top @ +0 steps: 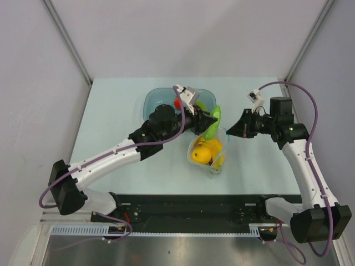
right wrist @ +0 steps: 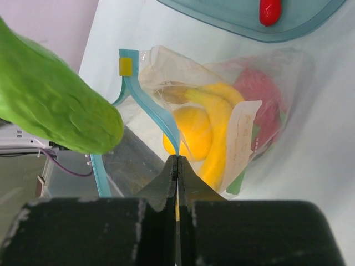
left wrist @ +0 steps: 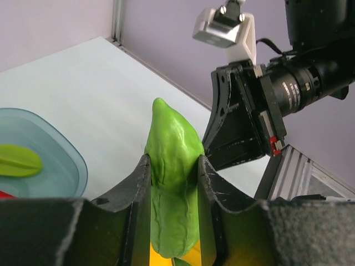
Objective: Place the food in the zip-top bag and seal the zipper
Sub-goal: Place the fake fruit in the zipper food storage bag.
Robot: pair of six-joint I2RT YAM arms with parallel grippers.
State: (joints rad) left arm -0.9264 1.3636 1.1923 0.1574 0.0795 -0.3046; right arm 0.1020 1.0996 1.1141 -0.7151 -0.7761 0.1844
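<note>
The left gripper (left wrist: 175, 166) has its fingers part open, pinching a green vegetable (left wrist: 173, 133). The left arm reaches out across the table (top: 111, 111). The vegetable sticks out past the fingertips, close to the mouth of the bag (right wrist: 277, 66). Left of the fingers sits a tray (left wrist: 72, 166) with a starfruit (left wrist: 16, 160). The right arm bends in. The right gripper (right wrist: 177, 160) is squeezed tight on the zipper (right wrist: 150, 105). Past its tips, the bag holds a banana (right wrist: 222, 105), a citrus (right wrist: 191, 130) and a pink fruit (right wrist: 260, 88).
</note>
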